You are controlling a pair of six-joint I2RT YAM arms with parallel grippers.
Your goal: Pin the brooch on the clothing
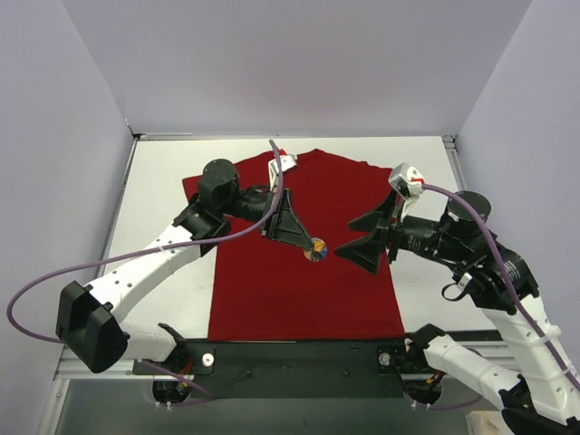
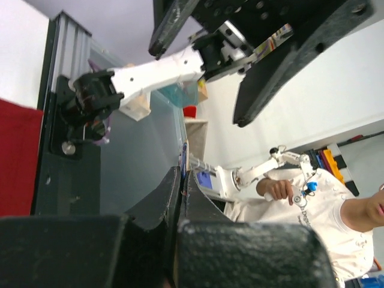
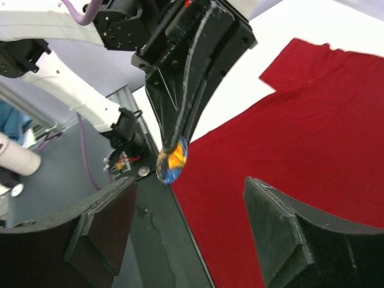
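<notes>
The dark red T-shirt (image 1: 304, 272) lies flat on the white table, collar at the far side. My left gripper (image 1: 313, 246) is shut on the small round brooch (image 1: 316, 253), orange, yellow and dark blue, held by its edge over the shirt's middle. In the right wrist view the brooch (image 3: 172, 161) hangs from the left fingertips (image 3: 180, 135) above the shirt (image 3: 312, 126). My right gripper (image 1: 355, 240) is open and empty, its jaws wide apart, facing the brooch from the right. In the left wrist view the left gripper (image 2: 182, 177) shows its jaws pressed together; the brooch is hidden there.
The white housing of my left wrist camera shows over the collar. The black base rail (image 1: 299, 353) runs along the table's near edge. White table (image 1: 163, 181) shows on both sides of the shirt. Grey walls enclose the back and sides.
</notes>
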